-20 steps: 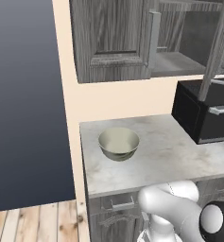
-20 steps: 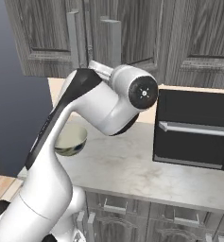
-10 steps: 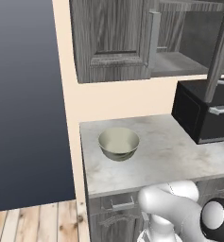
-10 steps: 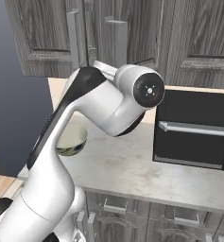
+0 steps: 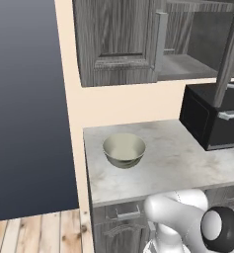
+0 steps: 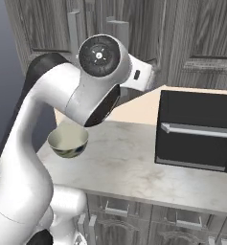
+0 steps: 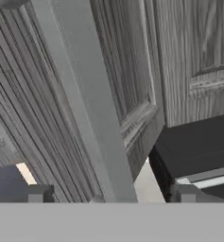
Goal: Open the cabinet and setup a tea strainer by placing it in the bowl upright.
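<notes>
Pincer tips stand wide apart in the hand view, one on each side of the long light-grey bar handle of the cabinet door, released and clasping nothing.

Largest is the dark grey wood-grain cabinet with panelled doors, hung above the worktop; in the left base view its right door is swung out and the bare inner shelf shows, while the left door is shut. The pale grey marbled worktop lies beneath it. A black box with a grey bar handle sits at the worktop's back right edge, under the open door. The round, glossy, greenish-beige bowl stands upright near the worktop's left end, well apart from the black box. Nothing of the tea strainer can be made out in the bowl or on the shelf.
</notes>
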